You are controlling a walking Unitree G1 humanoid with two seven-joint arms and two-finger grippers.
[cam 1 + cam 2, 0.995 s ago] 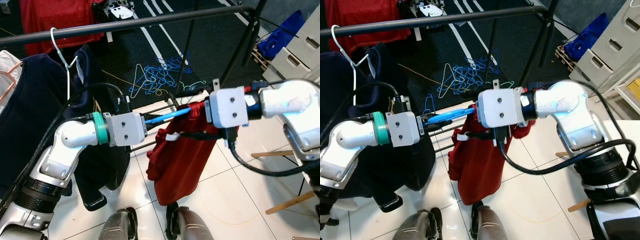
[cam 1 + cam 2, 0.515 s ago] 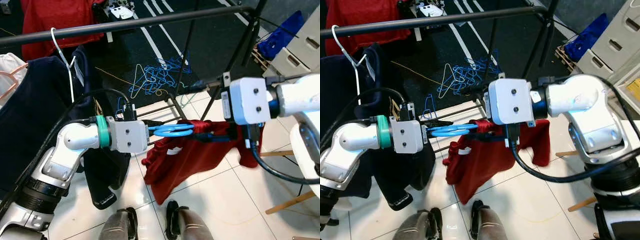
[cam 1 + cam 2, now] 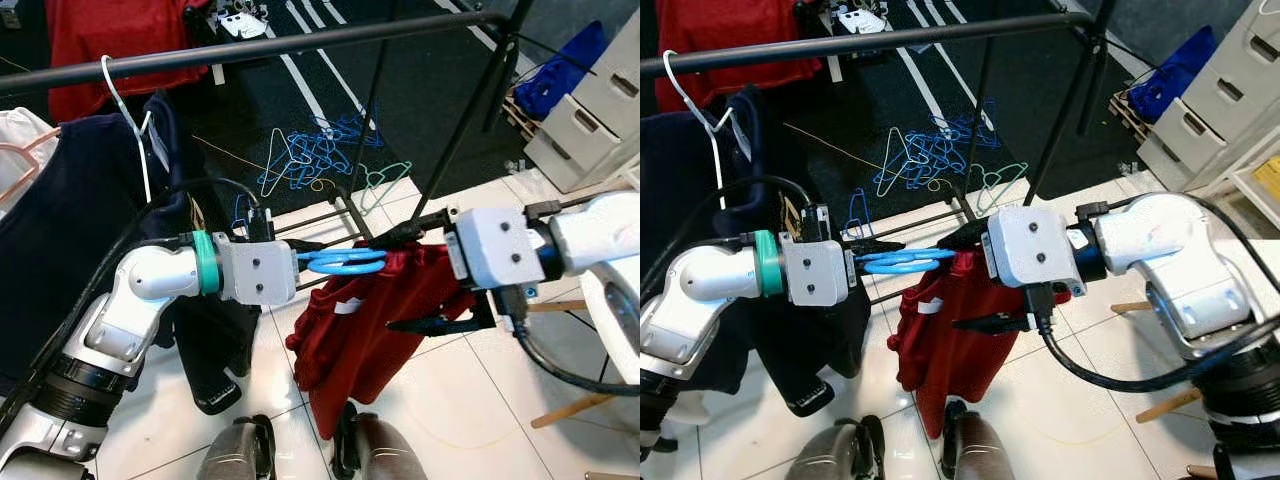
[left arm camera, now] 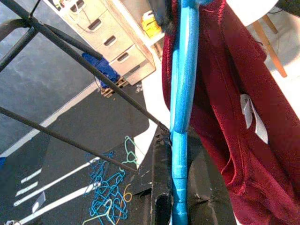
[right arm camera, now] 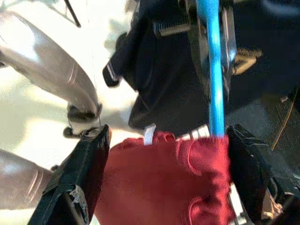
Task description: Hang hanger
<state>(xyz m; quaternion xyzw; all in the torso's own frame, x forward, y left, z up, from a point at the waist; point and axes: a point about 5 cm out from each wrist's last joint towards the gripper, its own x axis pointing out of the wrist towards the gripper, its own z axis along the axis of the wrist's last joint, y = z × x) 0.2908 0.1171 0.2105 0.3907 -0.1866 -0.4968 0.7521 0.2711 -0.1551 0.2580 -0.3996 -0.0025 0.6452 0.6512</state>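
You are looking down at a black rail [image 3: 300, 40] running across the top of the view, its right end meeting slanted black legs [image 3: 470, 110]. On the rail's left part a dark garment [image 3: 70, 240] is hanging from a white hanger [image 3: 125, 110], and beside it at the left edge a pale garment is showing on a pink hanger [image 3: 25, 150]. The rail's long stretch from the white hook to the legs is lying bare, leaving you open room there. Beyond the rail, on the dark floor, a heap of blue hangers [image 3: 315, 150] is lying; nearer you the floor is white tile [image 3: 450, 410].

Below the rail, well short of it, a red garment [image 3: 365, 330] is drooping toward the tile. The blue hanger [image 3: 340, 262] it is riding on is lying level, its loop end pinched in your left gripper [image 3: 305, 263], whose fingers are closing on the plastic. Your right gripper [image 3: 425, 275] is standing wide, one finger [image 3: 410, 228] above the cloth's upper edge and the other below against its side, gripping nothing
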